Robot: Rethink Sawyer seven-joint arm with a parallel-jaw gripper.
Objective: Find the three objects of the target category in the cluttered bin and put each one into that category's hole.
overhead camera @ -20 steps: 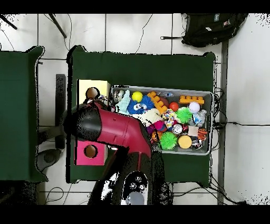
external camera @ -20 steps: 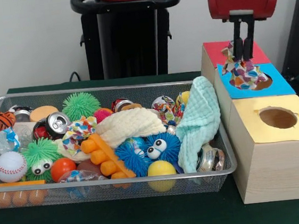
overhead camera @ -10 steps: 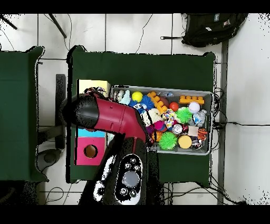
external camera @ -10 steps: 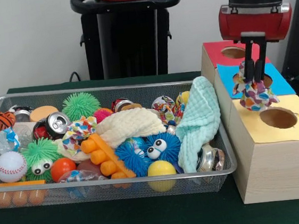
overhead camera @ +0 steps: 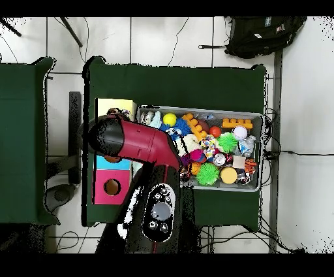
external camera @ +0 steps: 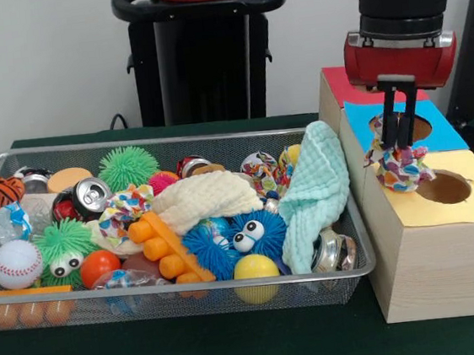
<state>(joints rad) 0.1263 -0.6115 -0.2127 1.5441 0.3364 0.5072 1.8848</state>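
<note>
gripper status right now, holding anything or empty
Gripper: shut on a dotted fabric piece, hanging just beside the yellow-topped hole of the largest wooden box.

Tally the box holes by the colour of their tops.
Yellow-topped hole: 1
Blue-topped hole: 1, partly behind the gripper, which holds a dotted cloth
Red-topped hole: 1
Total seen: 3
</note>
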